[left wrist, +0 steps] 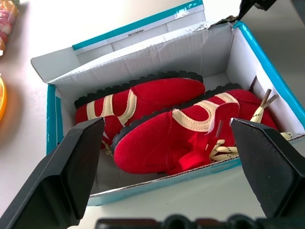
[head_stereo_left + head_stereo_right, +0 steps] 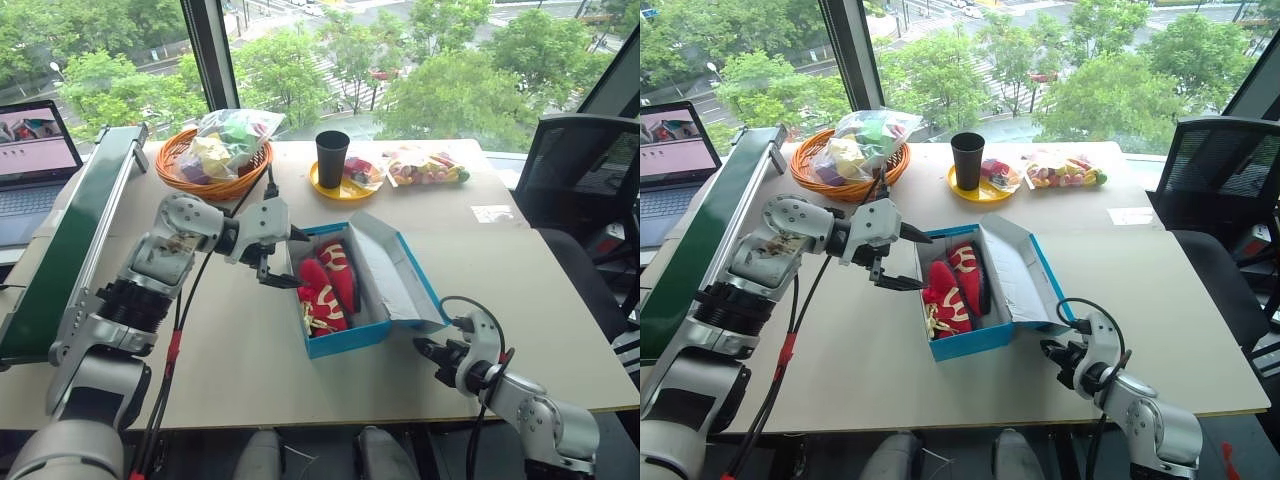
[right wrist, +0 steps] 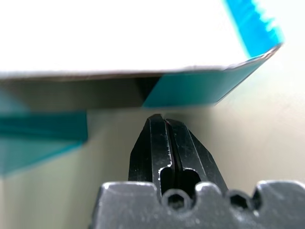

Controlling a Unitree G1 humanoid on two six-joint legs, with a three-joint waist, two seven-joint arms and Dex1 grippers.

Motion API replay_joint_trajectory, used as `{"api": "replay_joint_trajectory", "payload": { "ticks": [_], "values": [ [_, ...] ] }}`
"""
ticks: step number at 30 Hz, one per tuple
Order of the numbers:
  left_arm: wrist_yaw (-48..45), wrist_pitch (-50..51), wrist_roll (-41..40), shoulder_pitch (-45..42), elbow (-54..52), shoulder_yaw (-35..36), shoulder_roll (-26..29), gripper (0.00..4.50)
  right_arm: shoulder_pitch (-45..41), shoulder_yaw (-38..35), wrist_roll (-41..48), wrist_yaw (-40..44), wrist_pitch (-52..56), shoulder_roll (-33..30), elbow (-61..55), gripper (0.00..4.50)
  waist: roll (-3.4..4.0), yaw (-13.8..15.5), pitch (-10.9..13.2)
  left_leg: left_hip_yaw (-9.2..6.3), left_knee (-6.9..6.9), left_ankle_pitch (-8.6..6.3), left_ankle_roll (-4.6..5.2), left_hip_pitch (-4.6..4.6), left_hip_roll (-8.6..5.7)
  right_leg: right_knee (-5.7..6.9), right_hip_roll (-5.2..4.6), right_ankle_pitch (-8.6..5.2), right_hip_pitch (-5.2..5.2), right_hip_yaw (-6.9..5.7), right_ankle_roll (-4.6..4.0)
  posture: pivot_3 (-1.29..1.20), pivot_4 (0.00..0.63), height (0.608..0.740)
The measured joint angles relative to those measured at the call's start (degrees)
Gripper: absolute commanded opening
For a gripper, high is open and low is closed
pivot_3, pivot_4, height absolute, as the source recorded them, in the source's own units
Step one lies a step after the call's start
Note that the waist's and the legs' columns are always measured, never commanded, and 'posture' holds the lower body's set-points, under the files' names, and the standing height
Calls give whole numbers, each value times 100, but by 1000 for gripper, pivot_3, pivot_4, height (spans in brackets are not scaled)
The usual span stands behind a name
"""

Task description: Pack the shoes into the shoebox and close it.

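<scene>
Left tool [image 2: 281, 259]: jaws spread wide, nothing between them, hanging just off the left wall of the shoebox [image 2: 345, 340], tips pointing across the open top. Left wrist view looks straight down between its fingers [image 1: 62, 176] into the box.

Right tool [image 2: 428, 351]: jaws pressed shut, empty, low over the worktop [image 2: 250, 370] just off the box's near right corner, below the outer edge of the lid [image 2: 395, 270]. Right wrist view puts the closed tips right under the lid's white underside and blue rim; can't tell if they touch.

Shoebox sits mid-worktop, blue outside, white inside, lid hinged open and leaning out to the right. Both red shoes [image 2: 328, 285] are inside, side by side on their sides, black soles toward the right wall, cream stripes up, laces [image 1: 224, 150] bunched at the near end.

Further back: wicker basket [image 2: 205, 185] with a clear bag of coloured items [image 2: 228, 138], black cup [image 2: 332, 158] standing on a yellow plate [image 2: 325, 187], another clear bag of sweets [image 2: 428, 167] to its right. Laptop [image 2: 30, 165] at far left, office chair [image 2: 585, 165] at right.
</scene>
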Motion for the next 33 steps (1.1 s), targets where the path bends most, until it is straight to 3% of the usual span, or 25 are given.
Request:
{"api": "replay_joint_trajectory", "payload": {
  "ticks": [5, 11, 14, 17, 24, 30, 33],
  "values": [
    [-25, 157, 0, 83, -170, 44, 133, 4500, -415, -1052, 703, -53, -711, 298, 764, 32, 3, 19, 2, 0, -8, -1, 0, 5, 1, -1, 1, -1, 3, 0, 1, 0, 150, 740],
    [-123, 362, 3, 284, -321, 53, 490, 4500, -498, -1995, 2744, 99, -676, 275, 361, 32, 40, -29, 24, 2, -9, -5, 8, 1, 1, 4, 1, 15, -4, 5, -26, 0, 150, 740],
    [-168, 434, 5, 363, -329, 119, 722, 4500, -594, -1820, 3376, -148, -345, -4, -273, 32, 41, -54, 25, 1, -9, -5, 8, 9, 6, 7, 7, -2, -2, 6, 1, 0, 150, 740],
    [-187, 515, -24, 493, -324, 316, 937, 4500, -633, -1202, 3733, -541, 49, -183, -833, 32, 41, -76, 25, 1, -11, -6, 8, 7, 8, 5, 9, -4, -2, 6, 0, 0, 150, 740],
    [-78, 601, 6, 941, -205, 671, 1377, 4500, -553, -700, 4679, -1013, 245, -549, -1015, 32, 41, 37, 25, 1, -11, -8, 11, -4, 0, -5, -1, -4, -4, 5, -2, 0, 150, 740],
    [-55, 826, -71, 1266, -428, 849, 1541, 4500, 834, -692, 5210, -268, 805, -1682, -1321, 32, 41, 129, 26, 0, -7, -9, 13, -14, 2, -11, 1, -4, -5, 5, -2, 0, 150, 740],
    [-39, 872, -113, 1275, -565, 885, 1552, 4500, 1414, -294, 5045, 299, 1003, -2271, -1706, 32, 34, 95, 22, 2, -4, -9, 13, 1, 6, -5, 6, -9, 3, 10, 2, 0, 150, 740]
  ]
}}
